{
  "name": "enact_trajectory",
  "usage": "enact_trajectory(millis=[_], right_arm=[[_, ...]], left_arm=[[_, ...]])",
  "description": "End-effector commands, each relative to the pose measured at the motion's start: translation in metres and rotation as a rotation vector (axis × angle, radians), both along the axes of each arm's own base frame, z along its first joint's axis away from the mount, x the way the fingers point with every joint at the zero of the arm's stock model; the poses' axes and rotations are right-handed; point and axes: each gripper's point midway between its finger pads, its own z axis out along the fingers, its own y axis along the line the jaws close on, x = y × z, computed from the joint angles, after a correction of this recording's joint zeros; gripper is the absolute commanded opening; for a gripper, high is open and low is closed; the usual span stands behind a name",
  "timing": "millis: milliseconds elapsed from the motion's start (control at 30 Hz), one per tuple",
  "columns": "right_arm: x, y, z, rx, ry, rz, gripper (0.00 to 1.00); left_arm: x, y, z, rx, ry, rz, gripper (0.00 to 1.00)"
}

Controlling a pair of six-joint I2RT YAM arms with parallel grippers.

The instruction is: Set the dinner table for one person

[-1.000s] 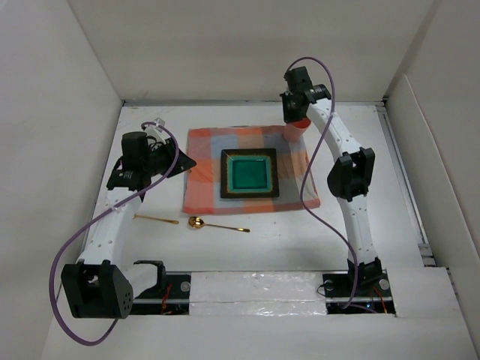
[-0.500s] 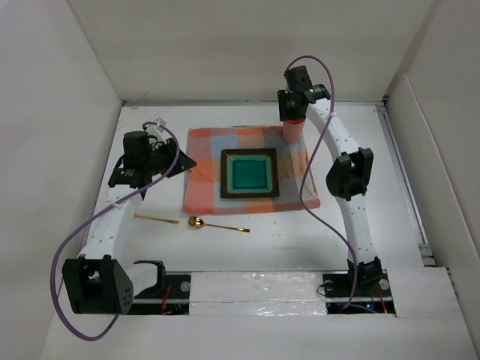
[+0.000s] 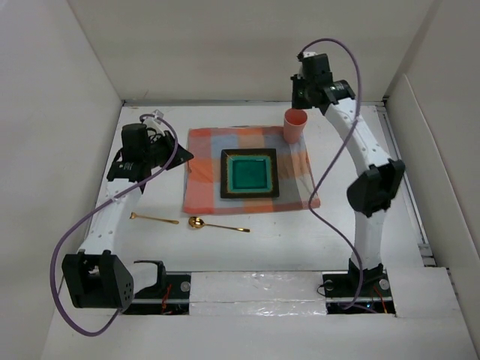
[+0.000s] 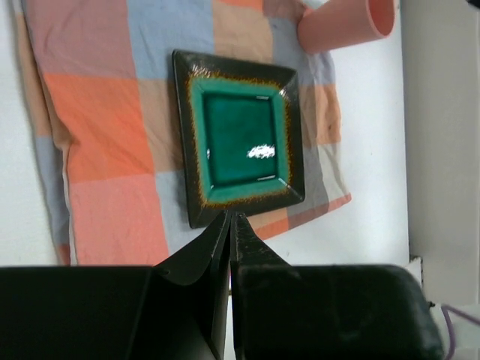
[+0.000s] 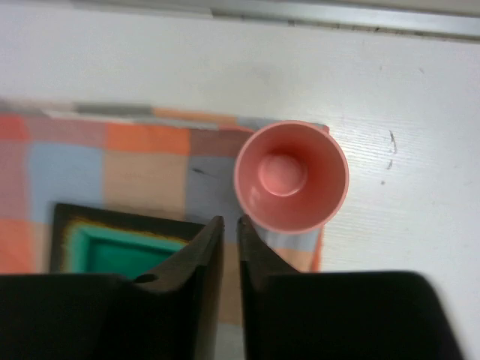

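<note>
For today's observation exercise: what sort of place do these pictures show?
Probably a robot test bench, not a home: two arms bolted to a white table, plain white walls around it, and one checked cloth with a plate.

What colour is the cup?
The cup is salmon pink, inside and out. The right wrist view shows it best.

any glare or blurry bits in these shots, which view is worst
Left wrist: a white glare patch sits on the green glaze of the plate, and the gripper's own fingers are dark and featureless. Right wrist: the pink cup is soft, slightly out of focus. Top external: evenly lit and sharp, with faint shadows.
</note>
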Motion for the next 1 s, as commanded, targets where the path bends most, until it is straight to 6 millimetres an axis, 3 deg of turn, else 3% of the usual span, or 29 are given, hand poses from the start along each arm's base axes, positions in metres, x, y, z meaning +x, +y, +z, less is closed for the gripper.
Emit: enact_trajectory(millis=[0, 33, 67, 100, 133, 167, 200, 267, 300, 433, 467, 500, 533, 567, 600, 633, 733, 833, 967], right_arm=[[-0.052, 0.024, 0.113, 0.136, -0.257, 0.123, 0.03], [-0.062, 0.035, 0.121, 0.160, -0.306, 0.163, 0.00], [-0.096, 0.070, 0.076, 0.193, -0.195, 0.309, 0.00], [-0.130, 0.082, 0.095, 0.239, -0.239, 0.389, 0.00], [-0.149, 0.102, 0.095, 0.273, -0.270, 0.471, 0.00], [-0.178, 0.117, 0.047, 0.269, -0.173, 0.543, 0.00], [-0.220, 0.146, 0.048, 0.286, -0.176, 0.649, 0.00], [-0.254, 0.167, 0.021, 0.279, -0.136, 0.708, 0.00], [-0.281, 0.180, -0.007, 0.261, -0.074, 0.762, 0.00], [-0.317, 0.206, -0.052, 0.251, -0.015, 0.827, 0.01], [-0.332, 0.220, -0.065, 0.202, -0.016, 0.890, 0.28], [-0.331, 0.221, -0.075, 0.188, 0.006, 0.889, 0.29], [-0.333, 0.225, -0.085, 0.154, 0.014, 0.906, 0.42], [-0.336, 0.230, -0.094, 0.126, 0.028, 0.923, 0.44], [-0.340, 0.238, -0.099, 0.095, 0.020, 0.961, 0.45], [-0.341, 0.243, -0.120, 0.052, 0.052, 0.977, 0.46], [-0.342, 0.257, -0.139, -0.004, 0.063, 1.014, 0.47], [-0.336, 0.264, -0.146, -0.020, 0.063, 1.009, 0.49], [-0.333, 0.272, -0.171, -0.074, 0.101, 1.007, 0.50]], left_arm=[[0.019, -0.001, 0.046, -0.015, -0.124, 0.015, 0.00], [0.020, -0.001, 0.052, -0.020, -0.138, 0.028, 0.00], [0.021, 0.000, 0.059, -0.021, -0.157, 0.035, 0.00], [0.022, 0.001, 0.069, -0.021, -0.179, 0.044, 0.00], [0.022, 0.002, 0.074, -0.020, -0.184, 0.049, 0.00], [0.022, 0.003, 0.079, -0.018, -0.193, 0.051, 0.00], [0.020, 0.003, 0.087, -0.017, -0.201, 0.054, 0.00], [0.017, 0.004, 0.097, -0.022, -0.210, 0.064, 0.03], [0.015, 0.007, 0.106, -0.020, -0.222, 0.082, 0.06], [0.008, 0.013, 0.122, -0.006, -0.244, 0.122, 0.15], [0.007, 0.018, 0.122, 0.014, -0.242, 0.140, 0.18], [0.007, 0.018, 0.122, 0.014, -0.242, 0.140, 0.18], [0.007, 0.019, 0.121, 0.022, -0.244, 0.146, 0.19], [0.006, 0.020, 0.118, 0.027, -0.239, 0.147, 0.19], [0.005, 0.020, 0.118, 0.028, -0.242, 0.148, 0.20], [0.004, 0.020, 0.118, 0.028, -0.243, 0.150, 0.20], [0.002, 0.024, 0.116, 0.044, -0.240, 0.166, 0.22], [0.001, 0.030, 0.124, 0.069, -0.264, 0.193, 0.24], [0.001, 0.033, 0.144, 0.078, -0.311, 0.204, 0.26]])
